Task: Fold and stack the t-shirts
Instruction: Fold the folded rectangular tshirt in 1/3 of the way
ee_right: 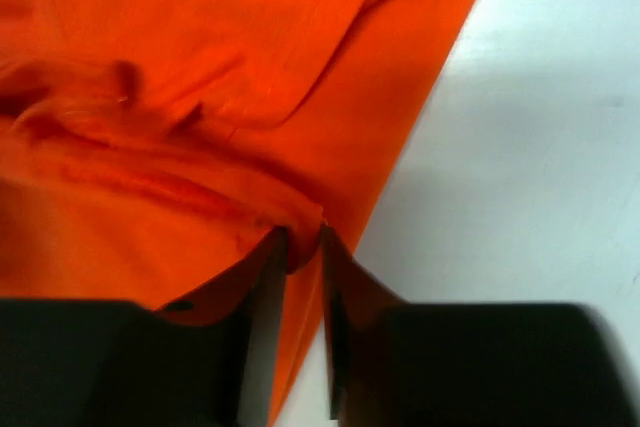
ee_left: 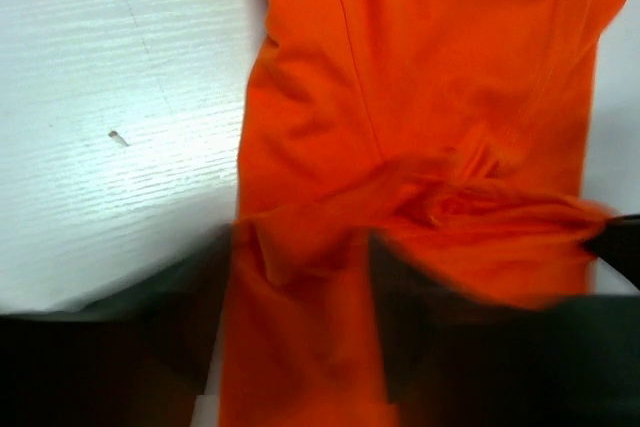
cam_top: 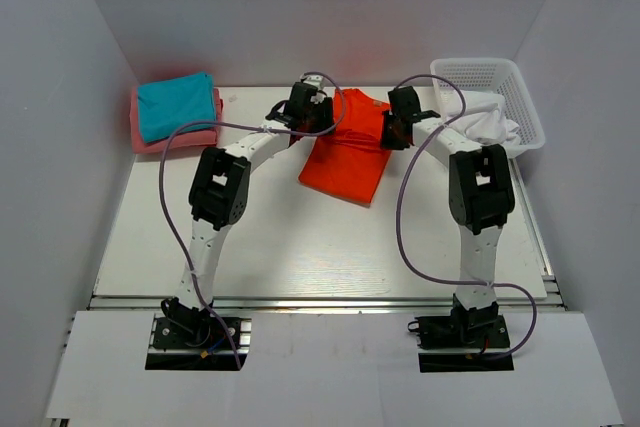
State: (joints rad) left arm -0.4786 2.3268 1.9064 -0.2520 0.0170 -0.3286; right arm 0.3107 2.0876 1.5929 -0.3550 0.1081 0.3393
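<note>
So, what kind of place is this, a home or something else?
Probably a robotics test cell, not a home: two robot arms are bolted at the edge of a white table, plain white panels close it in, and the orange t-shirt and mesh basket look like practice props.

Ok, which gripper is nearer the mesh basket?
Right. The right gripper is at the orange t-shirt's right edge, close to the white mesh basket; the left gripper is at its left edge, farther off.
</note>
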